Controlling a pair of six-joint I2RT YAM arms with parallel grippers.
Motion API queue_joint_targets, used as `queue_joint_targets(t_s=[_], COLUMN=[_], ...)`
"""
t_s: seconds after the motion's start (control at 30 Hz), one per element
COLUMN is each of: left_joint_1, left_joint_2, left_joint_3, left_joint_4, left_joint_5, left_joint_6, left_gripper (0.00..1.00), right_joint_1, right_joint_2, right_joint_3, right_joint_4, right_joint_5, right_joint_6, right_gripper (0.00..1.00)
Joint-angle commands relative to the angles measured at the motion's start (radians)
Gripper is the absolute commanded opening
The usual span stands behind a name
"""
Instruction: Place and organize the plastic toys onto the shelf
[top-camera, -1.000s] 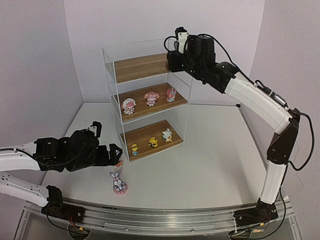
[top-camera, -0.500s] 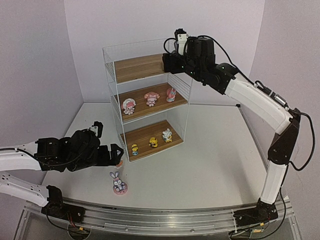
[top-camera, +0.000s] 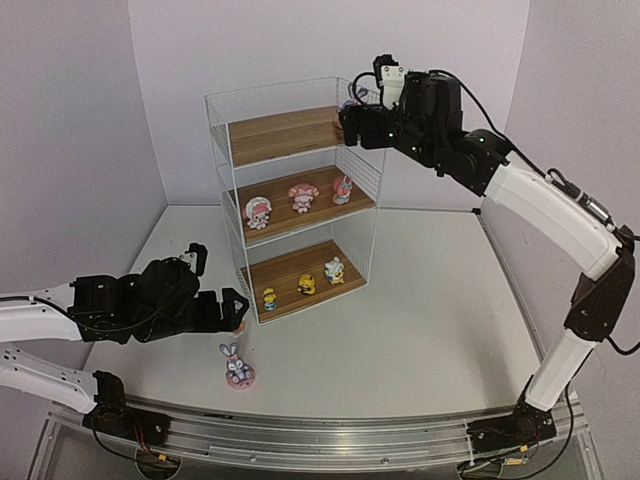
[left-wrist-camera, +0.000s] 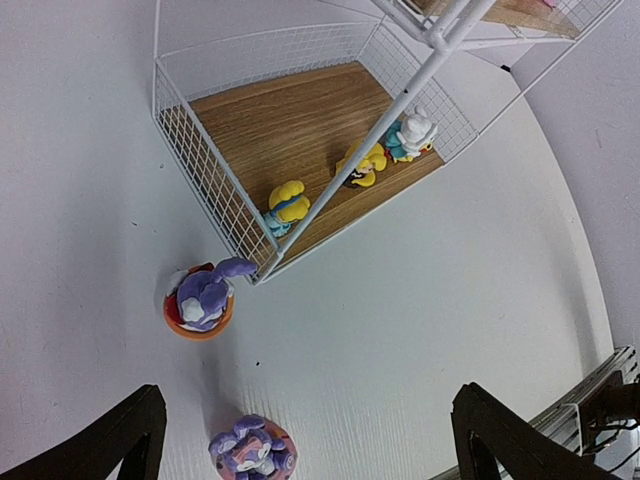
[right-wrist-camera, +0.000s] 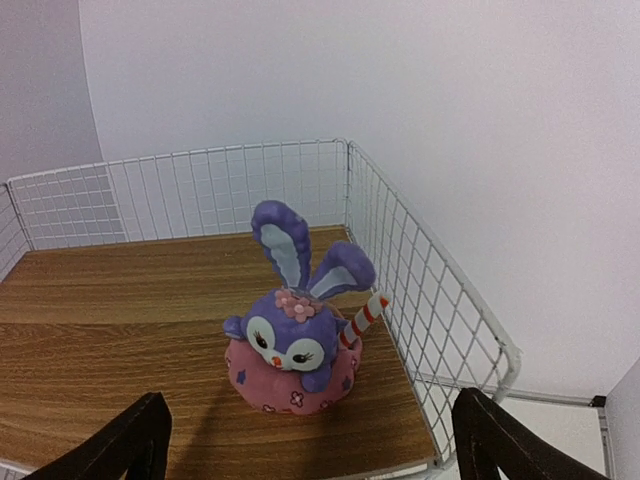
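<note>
Your right gripper (right-wrist-camera: 312, 440) stands spread; the purple bunny (right-wrist-camera: 295, 345) sits on the shelf's (right-wrist-camera: 432, 300) top board just ahead, just released. Your left gripper (left-wrist-camera: 305, 440), equally spread, hovers above another bunny (left-wrist-camera: 203, 297) on the table (left-wrist-camera: 430, 330).

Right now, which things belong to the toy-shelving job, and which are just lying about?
Job: shelf, bunny on its top board, two bunnies on the table, six small toys on lower boards.
Not the job: table, metal rail.
</note>
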Motion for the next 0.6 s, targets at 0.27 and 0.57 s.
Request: queue_joint_targets(t_s=[0.27, 0.57], left_joint_1=[0.005, 0.005], left_joint_2=[-0.074, -0.081], left_joint_3=[-0.034, -0.209], left_joint_4=[-0.083, 0.071], left_joint_5=[0.075, 0.261], left_joint_6=[-0.083, -0.094], left_gripper=[1.00, 0.97], right_joint_1=[-0.001, -0.001], right_joint_2=[-0.416, -0.654], right_joint_3=[-0.395, -0.788], right_joint_4=[0.022, 0.048], right_joint_5=[-0.243, -0.501], right_joint_6=[0.168, 0.359], right_gripper=[0.98, 0.98])
